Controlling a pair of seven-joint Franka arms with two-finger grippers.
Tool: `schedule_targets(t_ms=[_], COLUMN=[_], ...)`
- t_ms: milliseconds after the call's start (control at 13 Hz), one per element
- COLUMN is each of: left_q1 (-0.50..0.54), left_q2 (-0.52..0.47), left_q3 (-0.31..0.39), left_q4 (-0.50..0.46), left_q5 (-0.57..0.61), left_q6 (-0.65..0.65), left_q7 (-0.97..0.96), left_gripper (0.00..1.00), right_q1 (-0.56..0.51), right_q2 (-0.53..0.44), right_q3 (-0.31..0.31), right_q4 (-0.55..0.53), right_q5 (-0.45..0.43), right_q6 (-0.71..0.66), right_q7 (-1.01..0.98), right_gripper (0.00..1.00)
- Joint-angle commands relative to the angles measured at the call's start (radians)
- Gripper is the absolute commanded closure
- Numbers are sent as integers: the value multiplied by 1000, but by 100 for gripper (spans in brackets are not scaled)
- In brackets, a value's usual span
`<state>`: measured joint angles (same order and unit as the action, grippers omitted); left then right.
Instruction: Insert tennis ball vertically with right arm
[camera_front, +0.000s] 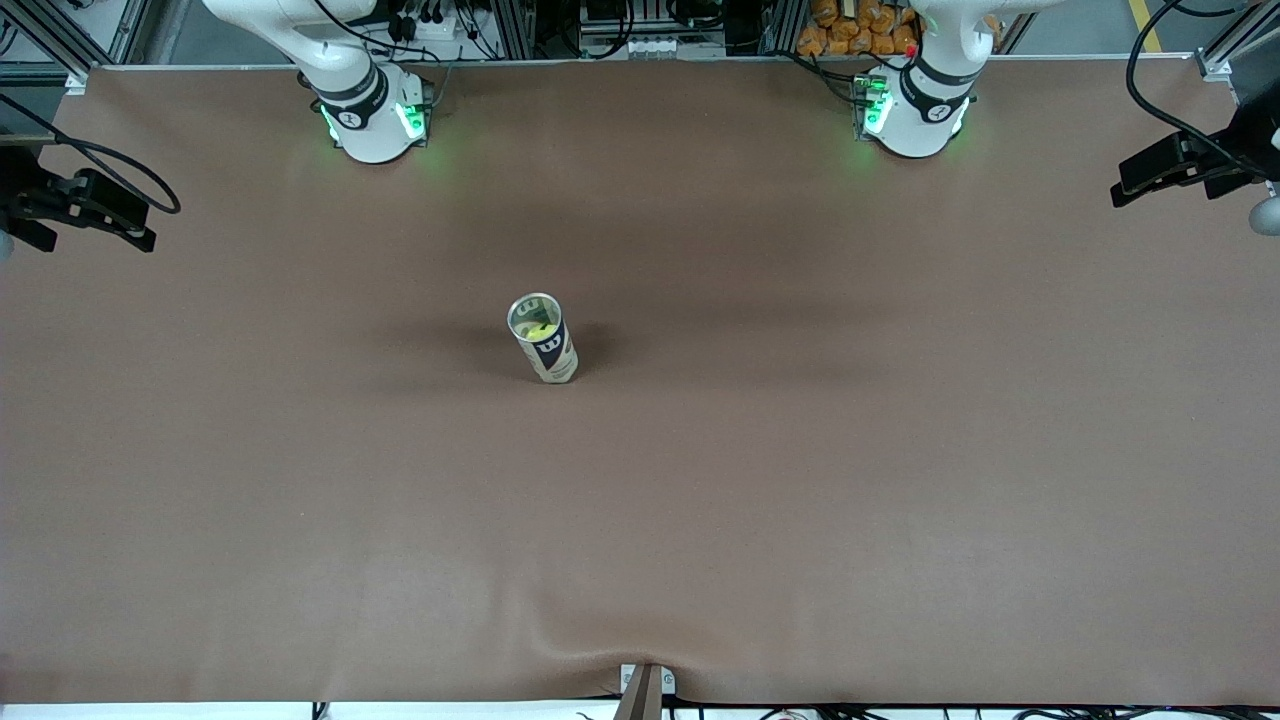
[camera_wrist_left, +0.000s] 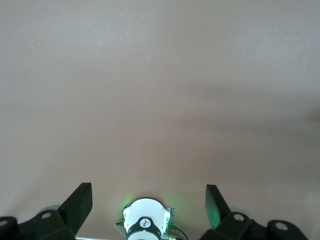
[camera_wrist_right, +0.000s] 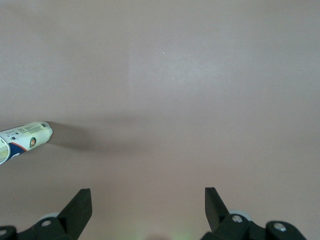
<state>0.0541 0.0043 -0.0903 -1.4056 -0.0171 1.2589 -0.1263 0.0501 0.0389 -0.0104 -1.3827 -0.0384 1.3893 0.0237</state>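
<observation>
Right arm's base sits at the top of the front view, toward its end of the table; the hand is at the left edge of that frame. The right gripper (camera_wrist_right: 148, 212), seen from its own wrist, hangs high over mostly bare brown table (camera_front: 900, 480), fingers spread wide and empty.

Mid-table: the tennis ball can (camera_front: 543, 338) stands upright, mouth open to the top. A yellow-green tennis ball (camera_front: 541, 330) shows inside it, seemingly seated below the rim. No loose ball anywhere on the mat.

Left arm waits; the left gripper (camera_wrist_left: 149, 210) is likewise splayed and empty, over bare table to the outer side of its own base.

Judgement: insertion looks done, or nearly so.

- If another ball is meant, it is not in sight.
- For any further drop, centre the right hand squarely above the mouth, descend straight down, and release only when the ball is inside the rim.
- The can is tall, narrow and easily tipped by a sideways nudge.
</observation>
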Motion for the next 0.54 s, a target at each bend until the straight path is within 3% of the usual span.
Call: schedule_targets(t_ms=[0,462], left_q1=[10,10], left_q2=[-21,-21], left_q3=[-13,-11], left_q4=[8,10], left_q5=[9,11], left_q6=[-15,-15], left_q7=[2,37], left_gripper=[0,0], right_q1=[-10,-9], right_q2=[1,1], right_q3=[4,3], right_q4=[8,8], right_q5=[11,11], right_q6=[-4,-4], right_q7=[-15,-15], right_gripper=[0,0])
